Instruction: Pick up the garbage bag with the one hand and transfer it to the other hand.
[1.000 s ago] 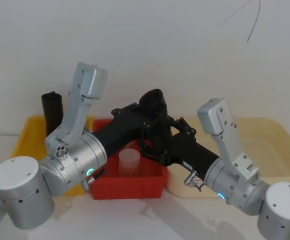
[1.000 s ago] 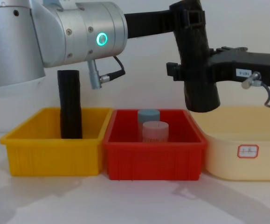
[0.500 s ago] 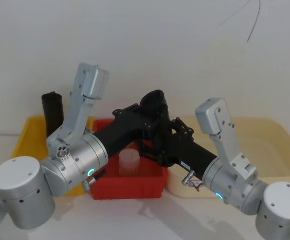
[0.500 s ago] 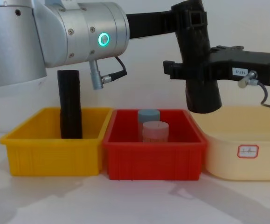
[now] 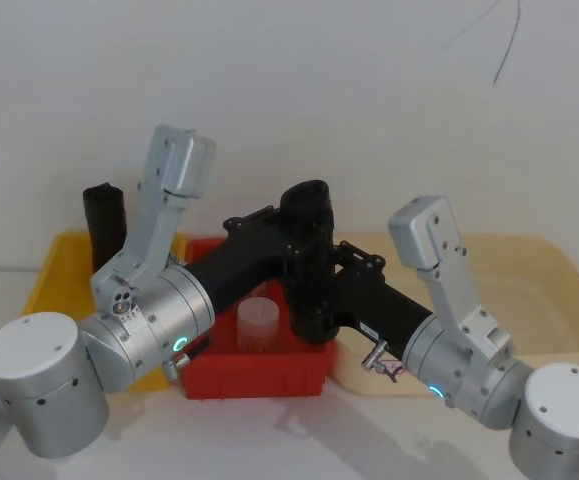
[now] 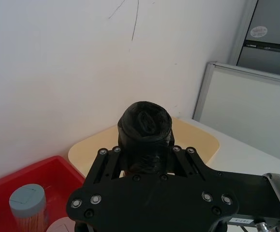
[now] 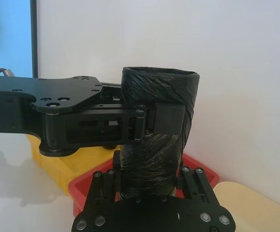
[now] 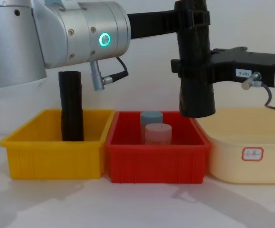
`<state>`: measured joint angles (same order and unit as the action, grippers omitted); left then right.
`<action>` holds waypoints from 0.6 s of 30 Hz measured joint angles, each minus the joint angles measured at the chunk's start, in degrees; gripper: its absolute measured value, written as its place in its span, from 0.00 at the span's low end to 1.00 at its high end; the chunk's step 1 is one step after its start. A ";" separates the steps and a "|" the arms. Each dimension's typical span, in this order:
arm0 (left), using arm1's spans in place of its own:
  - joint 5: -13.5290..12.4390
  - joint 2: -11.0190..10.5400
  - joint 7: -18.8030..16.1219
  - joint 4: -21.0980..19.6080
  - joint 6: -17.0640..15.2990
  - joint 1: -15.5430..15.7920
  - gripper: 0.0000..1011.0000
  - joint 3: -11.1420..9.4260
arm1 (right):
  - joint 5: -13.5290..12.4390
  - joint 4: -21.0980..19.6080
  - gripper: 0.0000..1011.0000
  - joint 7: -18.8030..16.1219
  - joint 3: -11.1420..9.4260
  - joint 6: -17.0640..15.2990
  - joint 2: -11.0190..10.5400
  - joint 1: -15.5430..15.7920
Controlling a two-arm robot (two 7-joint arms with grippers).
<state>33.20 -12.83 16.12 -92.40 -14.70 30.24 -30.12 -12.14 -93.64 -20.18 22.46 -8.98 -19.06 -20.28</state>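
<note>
The left gripper (image 8: 193, 20) has its fingers clamped on the top of the garbage bag (image 8: 196, 97), which hangs upright above the right edge of the red bin (image 8: 156, 161). The right gripper (image 8: 194, 69) has its fingers pressed on the bag's middle. Its white label (image 8: 242, 72) carries writing too small to read

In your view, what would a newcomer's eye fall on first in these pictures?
The garbage bag, a rolled cylinder held upright in mid-air above the red bin, with the left gripper high and the right gripper lower, jaws shut on it. A second black roll stands in the yellow bin on the left.
</note>
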 joint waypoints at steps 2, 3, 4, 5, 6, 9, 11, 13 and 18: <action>0.01 -0.01 0.00 0.00 0.01 0.01 0.39 -0.01 | 0.02 0.00 0.56 -0.01 0.00 0.00 0.02 0.00; 0.02 0.00 0.00 0.00 0.02 0.01 0.40 -0.02 | 0.02 0.00 0.56 -0.02 -0.01 0.00 0.03 0.00; 0.03 0.00 0.00 0.00 0.04 0.02 0.42 -0.03 | 0.03 0.00 0.56 -0.03 -0.01 0.00 0.04 0.00; 0.04 0.00 0.00 0.00 0.04 0.02 0.45 -0.03 | 0.03 0.00 0.56 -0.04 -0.02 -0.02 0.05 0.00; 0.05 0.00 0.00 0.00 0.05 0.02 0.49 -0.04 | 0.04 0.00 0.56 -0.05 -0.06 -0.08 0.06 0.02; 0.05 0.00 0.00 0.00 0.07 0.02 0.57 -0.04 | 0.07 -0.02 0.56 -0.05 -0.13 -0.23 0.06 0.05; 0.05 0.00 0.00 0.00 0.08 0.02 0.62 -0.04 | 0.12 -0.05 0.56 -0.04 -0.27 -0.47 0.04 0.06; 0.05 -0.01 0.00 0.00 0.09 0.02 0.70 -0.04 | 0.15 -0.05 0.56 -0.03 -0.35 -0.61 -0.01 0.06; 0.10 -0.01 -0.01 0.00 0.10 0.01 0.84 -0.03 | 0.38 0.05 0.56 -0.02 -0.69 -1.12 -0.35 -0.23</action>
<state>33.30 -12.84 16.11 -92.40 -14.60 30.26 -30.15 -11.77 -93.58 -20.20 21.77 -10.10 -19.42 -20.50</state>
